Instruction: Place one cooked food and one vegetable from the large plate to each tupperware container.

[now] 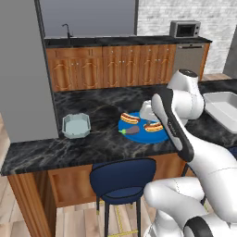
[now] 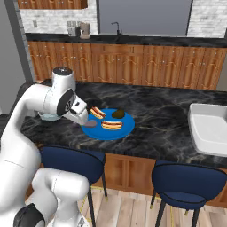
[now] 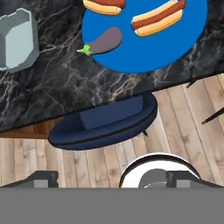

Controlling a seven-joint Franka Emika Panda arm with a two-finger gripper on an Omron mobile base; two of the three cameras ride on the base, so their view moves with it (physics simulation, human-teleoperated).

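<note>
The large plate (image 1: 147, 135) (image 2: 124, 128) (image 3: 148, 52) lies near the counter's front edge. On it are two hot dogs (image 1: 130, 118) (image 1: 152, 126) (image 3: 158, 17) and a purple eggplant (image 1: 131, 131) (image 2: 90, 124) (image 3: 103, 42). A dark olive item (image 2: 118, 114) sits at the plate's back. One tupperware container (image 1: 76, 125) (image 3: 16, 41) stands to the plate's left, holding nothing. My gripper (image 3: 113, 179) hovers over the plate's left part, its fingertips (image 3: 41, 178) wide apart, open and holding nothing.
A white rectangular tray rests on the counter on the right. Blue stools (image 1: 121, 178) (image 2: 71, 162) (image 2: 190, 177) stand below the counter's front edge. My own forearm (image 1: 173, 125) crosses in front of the plate's right side.
</note>
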